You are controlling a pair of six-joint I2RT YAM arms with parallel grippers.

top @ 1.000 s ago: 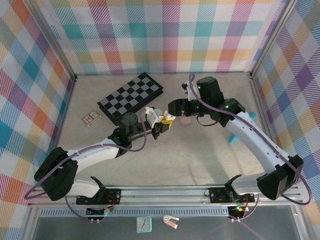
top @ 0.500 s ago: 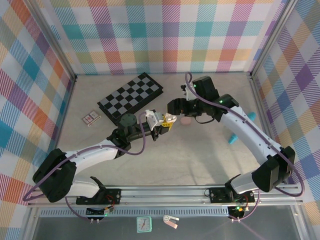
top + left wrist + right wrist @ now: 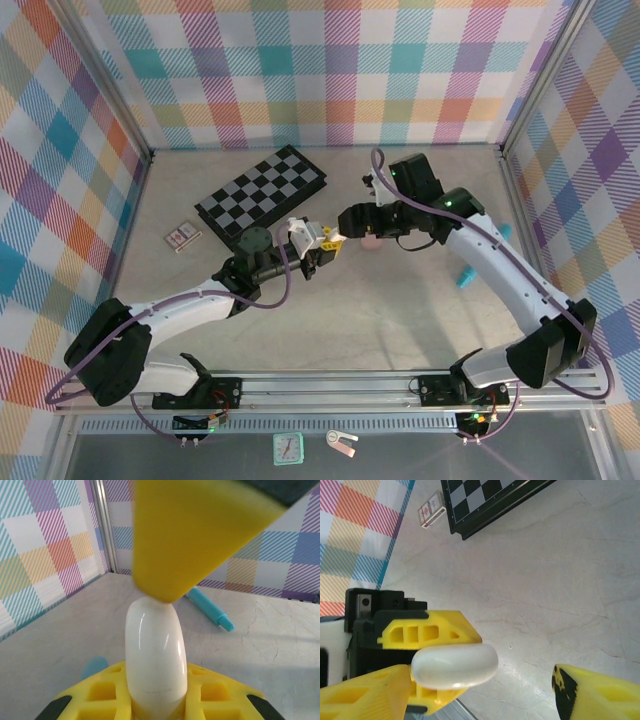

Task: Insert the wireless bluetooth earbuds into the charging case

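Left gripper (image 3: 318, 245) pinching white charging case (image 3: 155, 666). Right gripper (image 3: 342, 233) fingers spread around case, which sits close by one finger, maybe touching, apart from the other.

A robot lab's walled test cell.
A left arm (image 3: 180, 305) and a right arm (image 3: 500, 265), both white, are bolted to an aluminium rail (image 3: 330, 385) at the near edge of a marble-look desk (image 3: 350, 320). Metal posts (image 3: 100, 80) and bright plaid panels (image 3: 330, 70) fence it in. Stray props lie about: a chessboard (image 3: 262, 192), a small card pack (image 3: 182, 236), and a little clock (image 3: 288, 449) in front of the rail.
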